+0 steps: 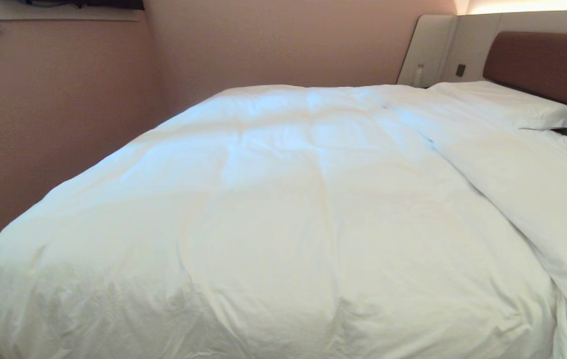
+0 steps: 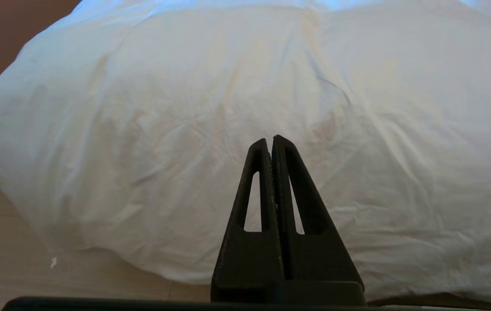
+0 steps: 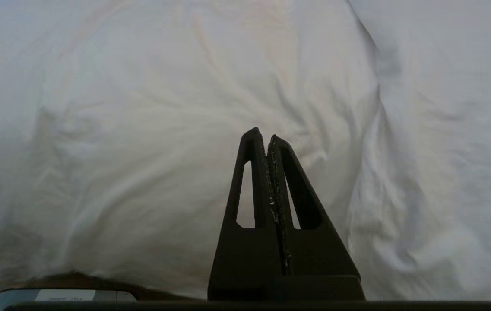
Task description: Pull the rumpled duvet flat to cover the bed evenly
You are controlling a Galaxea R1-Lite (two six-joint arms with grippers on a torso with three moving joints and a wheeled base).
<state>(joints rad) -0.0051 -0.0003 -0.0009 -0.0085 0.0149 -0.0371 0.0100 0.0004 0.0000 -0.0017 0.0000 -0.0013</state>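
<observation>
We see the duvet [image 1: 283,209], white and puffy, lying over most of the bed [image 1: 542,60], and its near edge hangs over the near long side down toward the pale floor [image 2: 7,259]. Its surface is creased in many places, and on the right side a long fold [image 1: 463,169] runs from the far part toward the near corner, where one part of the white cover lies over another. Beyond the duvet, at the head end, we see a white pillow [image 1: 507,104] that rests flat against the brown headboard [image 1: 547,62], which has beige panels [image 1: 430,47] beside it. A pink wall [image 1: 64,114] stands along the left side of the bed. We find our left gripper [image 2: 270,139] in front of the hanging edge of the duvet, with its two black fingers pressed together and nothing between them. Our right gripper [image 3: 262,134] is before the duvet as well, fingers also pressed together, empty.
</observation>
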